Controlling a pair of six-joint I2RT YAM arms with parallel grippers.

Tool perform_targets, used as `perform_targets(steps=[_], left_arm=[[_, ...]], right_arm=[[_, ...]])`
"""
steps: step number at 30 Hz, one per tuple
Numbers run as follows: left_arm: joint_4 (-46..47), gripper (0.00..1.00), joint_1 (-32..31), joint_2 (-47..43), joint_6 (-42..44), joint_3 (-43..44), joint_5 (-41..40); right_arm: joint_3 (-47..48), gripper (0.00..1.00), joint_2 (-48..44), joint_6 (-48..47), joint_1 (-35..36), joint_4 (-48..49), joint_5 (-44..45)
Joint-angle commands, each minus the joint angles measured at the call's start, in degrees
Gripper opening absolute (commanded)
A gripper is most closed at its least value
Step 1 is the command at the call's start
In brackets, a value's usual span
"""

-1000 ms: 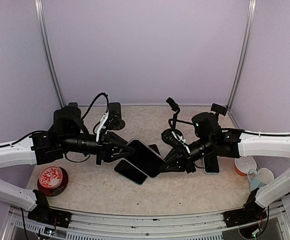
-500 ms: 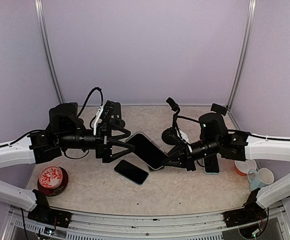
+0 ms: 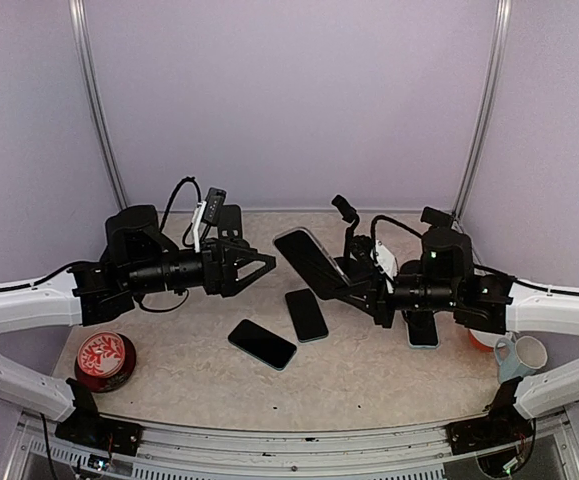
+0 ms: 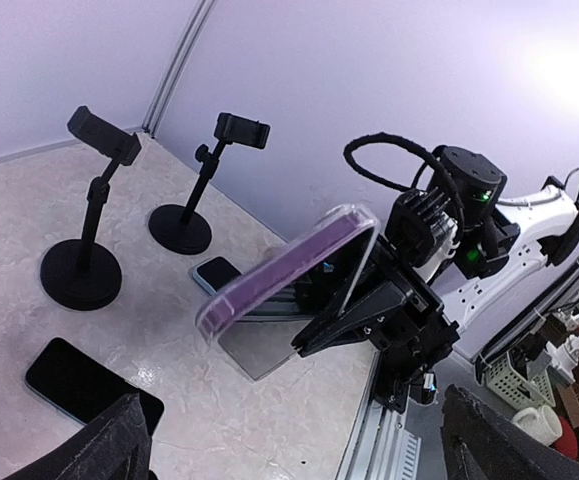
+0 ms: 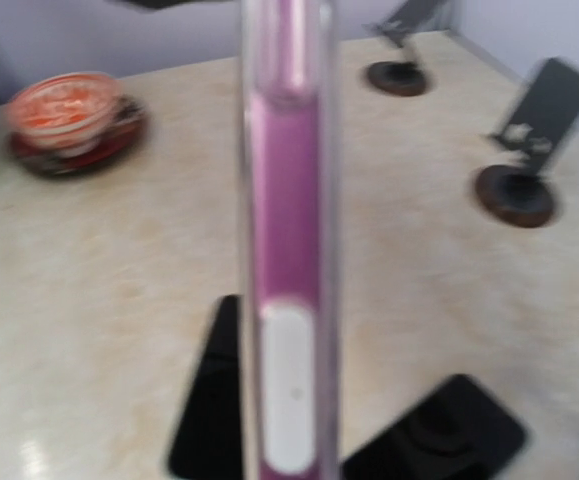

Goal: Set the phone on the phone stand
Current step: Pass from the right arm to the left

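On the right of the worktop [image 3: 369, 385], the right hand [image 3: 361, 292] holds the purple-cased phone [image 3: 309, 258] by one end, tilted in the air. The left hand [image 3: 255, 268] is wide and holds nothing. A phone stand [image 4: 81, 275] is on the far side.

phone [image 3: 309, 258]: purple-edged, clear case, tilted, held aloft | phone stand [image 4: 81, 275]: black, upright, round base

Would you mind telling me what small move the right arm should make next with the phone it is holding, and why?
Probably the right end effector should turn the phone and bring its free end to the left end effector. The phone is up in the air, gripped by that end effector alone; the left end effector is open and apart from it.
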Motion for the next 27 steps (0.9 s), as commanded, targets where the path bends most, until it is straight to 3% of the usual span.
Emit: perform_targets(steps=[1, 13, 27], left_arm=[[5.45, 0.99, 0.27, 1.6, -8.17, 0.07, -3.38], [6.55, 0.99, 0.19, 4.2, -15.1, 2.34, -8.72], [7.42, 0.99, 0.19, 6.54, -16.85, 2.77, -7.74]], right_arm=[[-0.32, 0.0, -2.23, 0.55, 1.12, 8.57, 10.38], [0.8, 0.0, 1.42, -5.36, 8.4, 10.38, 22.64], [2.39, 0.0, 5.19, -10.84, 13.95, 11.61, 31.97]])
